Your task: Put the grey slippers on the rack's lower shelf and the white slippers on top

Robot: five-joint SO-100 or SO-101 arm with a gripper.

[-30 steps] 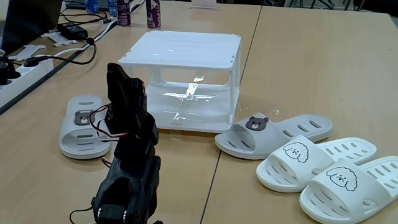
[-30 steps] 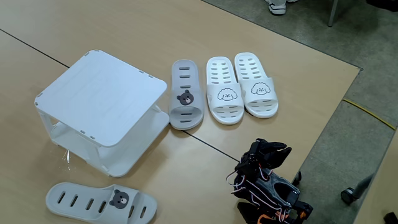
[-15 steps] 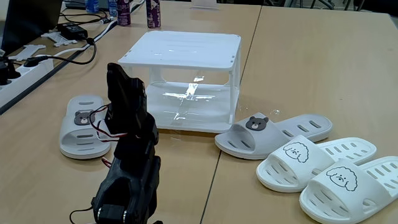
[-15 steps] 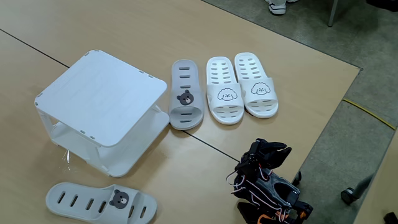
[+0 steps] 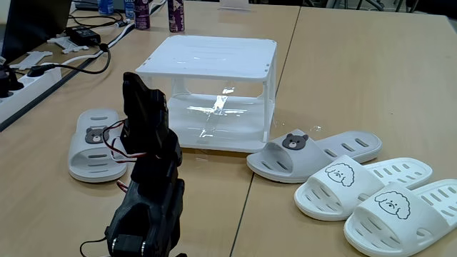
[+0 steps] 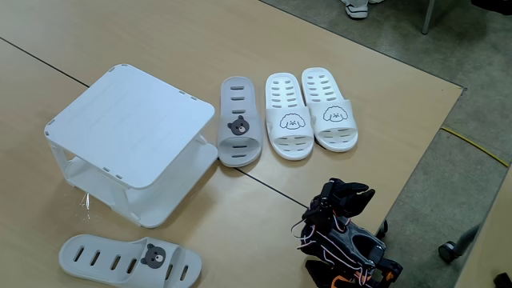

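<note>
Evidently nothing was shelved yet: the rack stood empty on both tiers. One grey slipper lay left of it and the other right, beside the white slippers, all on the table. The gripper was folded back, its opening unclear, holding nothing. No readable writing showed.
</note>
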